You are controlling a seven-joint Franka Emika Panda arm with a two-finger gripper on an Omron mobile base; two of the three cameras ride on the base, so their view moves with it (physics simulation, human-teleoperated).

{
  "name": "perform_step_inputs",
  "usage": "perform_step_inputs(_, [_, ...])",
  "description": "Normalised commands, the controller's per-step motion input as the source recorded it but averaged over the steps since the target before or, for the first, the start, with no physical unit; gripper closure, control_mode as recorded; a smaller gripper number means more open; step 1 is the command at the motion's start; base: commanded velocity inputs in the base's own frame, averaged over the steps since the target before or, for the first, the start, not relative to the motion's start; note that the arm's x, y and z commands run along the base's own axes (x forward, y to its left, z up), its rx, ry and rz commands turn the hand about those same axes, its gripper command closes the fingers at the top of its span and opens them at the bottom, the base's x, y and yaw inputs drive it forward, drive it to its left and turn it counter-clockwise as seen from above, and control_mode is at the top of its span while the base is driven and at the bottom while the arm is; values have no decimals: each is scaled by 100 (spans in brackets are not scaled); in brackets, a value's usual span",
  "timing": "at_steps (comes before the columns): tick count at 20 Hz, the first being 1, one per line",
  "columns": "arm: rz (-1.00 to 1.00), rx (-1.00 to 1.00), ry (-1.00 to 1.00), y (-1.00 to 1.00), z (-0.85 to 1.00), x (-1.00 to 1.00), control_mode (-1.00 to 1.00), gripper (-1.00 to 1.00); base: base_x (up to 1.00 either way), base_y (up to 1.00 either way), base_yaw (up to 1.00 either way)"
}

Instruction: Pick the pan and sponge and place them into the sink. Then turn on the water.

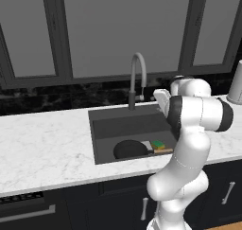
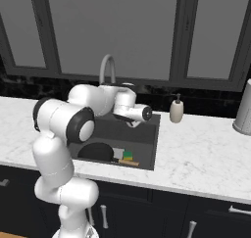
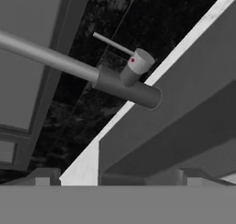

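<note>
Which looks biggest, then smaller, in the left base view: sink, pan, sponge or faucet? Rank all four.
1. sink
2. faucet
3. pan, though it lies nearer the camera than the faucet, so these two are unsure
4. sponge

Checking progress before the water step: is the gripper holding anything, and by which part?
Nothing is held; the gripper is open, facing the faucet.
</note>
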Motion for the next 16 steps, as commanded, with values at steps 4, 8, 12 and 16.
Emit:
perform_step_inputs(4, [0, 0, -2, 5, -3, 35, -100, -100, 0, 0, 0])
perform_step_inputs(8, [0, 0, 0, 0, 0, 34, -100, -100, 0, 0, 0])
perform_step_inputs(12, [0, 0, 0, 0, -1, 36, -100, -100, 0, 0, 0])
perform_step_inputs(16, [0, 0, 0, 2, -12, 34, -100, -100, 0, 0, 0])
